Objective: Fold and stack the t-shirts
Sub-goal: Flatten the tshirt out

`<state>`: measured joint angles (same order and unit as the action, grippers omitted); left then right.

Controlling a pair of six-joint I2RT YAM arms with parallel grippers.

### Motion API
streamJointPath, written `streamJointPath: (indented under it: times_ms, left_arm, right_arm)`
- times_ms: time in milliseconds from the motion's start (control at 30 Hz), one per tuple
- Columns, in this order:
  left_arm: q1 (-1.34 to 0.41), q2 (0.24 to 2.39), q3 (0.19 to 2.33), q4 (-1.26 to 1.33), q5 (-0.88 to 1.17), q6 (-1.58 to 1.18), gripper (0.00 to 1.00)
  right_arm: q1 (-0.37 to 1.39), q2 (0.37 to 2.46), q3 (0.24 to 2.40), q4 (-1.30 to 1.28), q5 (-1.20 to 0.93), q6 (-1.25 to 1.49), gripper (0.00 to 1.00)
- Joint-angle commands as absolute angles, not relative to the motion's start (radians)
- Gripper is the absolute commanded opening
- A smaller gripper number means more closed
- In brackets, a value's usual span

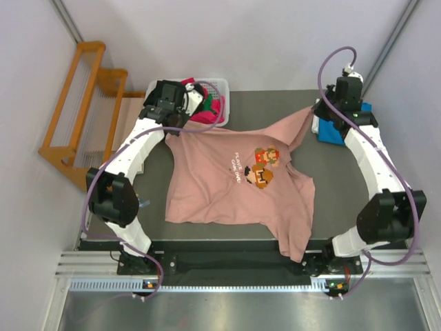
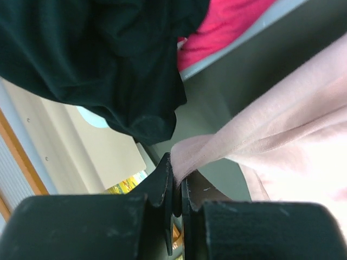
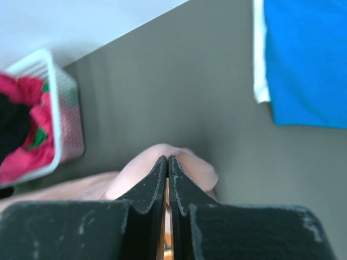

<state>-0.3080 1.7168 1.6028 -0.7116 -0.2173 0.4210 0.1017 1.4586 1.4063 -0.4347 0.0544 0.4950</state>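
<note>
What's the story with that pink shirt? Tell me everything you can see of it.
The pink t-shirt is soft, thin-looking cloth in dusty salmon, with a small pixel-style chest print in orange and brown beside pale lettering. It lies print-up and wrinkled, spread across the dark table, not yet folded. The left hand is shut on one far corner and the right hand on the other. A near corner droops past the table's front edge.

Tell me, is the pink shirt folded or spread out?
Spread out, not folded: the pink t-shirt lies open across the table, print showing.
</note>
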Motion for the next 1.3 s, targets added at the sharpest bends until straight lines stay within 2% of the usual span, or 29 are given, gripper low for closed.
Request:
streamJointPath:
  times_ms: [0,300,567,900,1000,1167,1267]
  left_arm:
    - [-0.301,1.723,1.637,-0.716,-0.245,0.448,0.00]
    - [-0.301,1.756,1.623,-0.710,-0.259,0.462,0.00]
    - [-0.295,1.831,1.597,-0.591,-0.333,0.503,0.00]
    - [-0.252,2.134,2.084,-0.670,-0.413,0.532,0.00]
    - [-0.247,2.169,2.149,-0.680,-0.436,0.554,0.00]
    - [-0.248,2.094,2.088,-0.713,-0.399,0.548,0.00]
    - [-0.252,1.965,1.920,-0.707,-0.338,0.534,0.00]
  right_arm:
    - [0.035,1.573,1.506,-0.384,0.003,0.525,0.00]
    - [-0.061,1.830,1.889,-0.468,-0.089,0.549,0.00]
    - [-0.104,1.858,1.948,-0.446,-0.124,0.543,0.00]
    - [-0.161,1.953,2.077,-0.483,-0.170,0.561,0.00]
    - [-0.175,1.992,2.156,-0.521,-0.195,0.572,0.00]
    - [-0.176,1.981,2.137,-0.563,-0.238,0.575,0.00]
    - [-0.150,1.884,1.996,-0.561,-0.256,0.555,0.00]
